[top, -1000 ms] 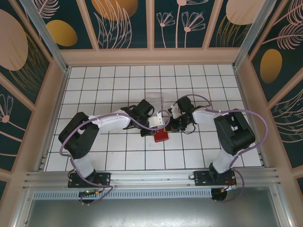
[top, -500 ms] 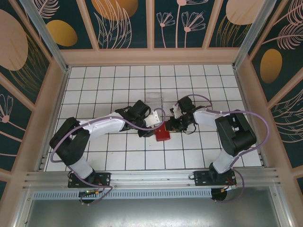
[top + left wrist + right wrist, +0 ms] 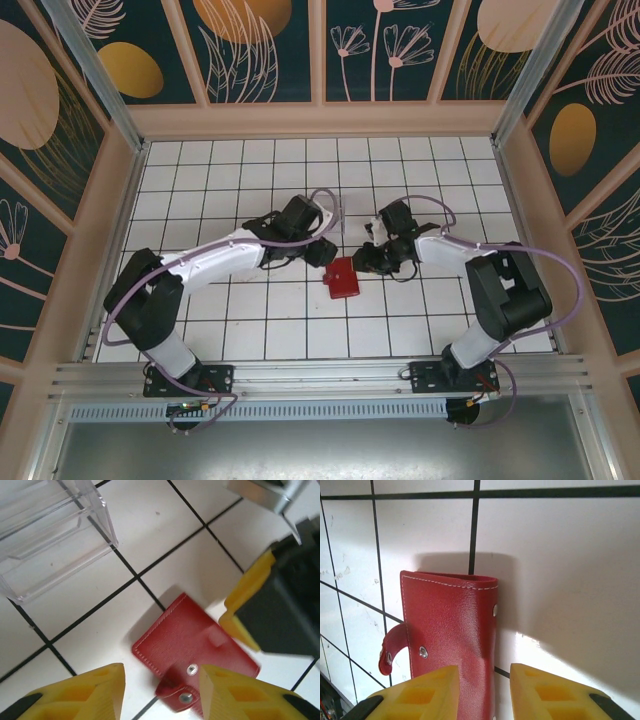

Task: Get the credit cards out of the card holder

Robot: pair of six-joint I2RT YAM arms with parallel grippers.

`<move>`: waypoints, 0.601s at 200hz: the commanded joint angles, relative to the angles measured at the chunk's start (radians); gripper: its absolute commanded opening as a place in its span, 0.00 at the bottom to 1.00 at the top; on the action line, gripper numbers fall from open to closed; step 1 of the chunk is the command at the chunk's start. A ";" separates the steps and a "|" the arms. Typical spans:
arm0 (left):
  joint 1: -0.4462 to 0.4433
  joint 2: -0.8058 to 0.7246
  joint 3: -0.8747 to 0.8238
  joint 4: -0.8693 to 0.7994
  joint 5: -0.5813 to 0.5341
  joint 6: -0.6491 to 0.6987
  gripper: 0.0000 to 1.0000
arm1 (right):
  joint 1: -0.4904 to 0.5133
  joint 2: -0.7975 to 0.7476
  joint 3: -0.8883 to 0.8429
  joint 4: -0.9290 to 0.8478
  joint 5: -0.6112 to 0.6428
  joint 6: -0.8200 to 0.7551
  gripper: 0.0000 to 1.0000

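Bright, diffuse light, a soft shadow beside the card holder [image 3: 450, 625], close foreground in wrist views blurred.

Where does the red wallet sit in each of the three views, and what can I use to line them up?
Top external: red wallet just below picture centre, on the white tiled table.
Left wrist: lower centre, lying flat.
Right wrist: left of centre, reaching the bottom edge.
Shared landmark: black tile lines; the wallet's snap strap marks both wrist views.
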 commanded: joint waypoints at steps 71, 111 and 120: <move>-0.050 0.180 0.220 -0.377 -0.186 -0.412 0.50 | -0.067 -0.069 0.007 -0.072 0.033 -0.042 0.34; -0.116 0.257 0.309 -0.418 -0.177 -0.464 0.49 | -0.078 -0.070 0.014 -0.088 0.028 -0.072 0.35; -0.126 0.272 0.324 -0.423 -0.173 -0.471 0.48 | -0.079 -0.073 0.012 -0.090 0.028 -0.076 0.35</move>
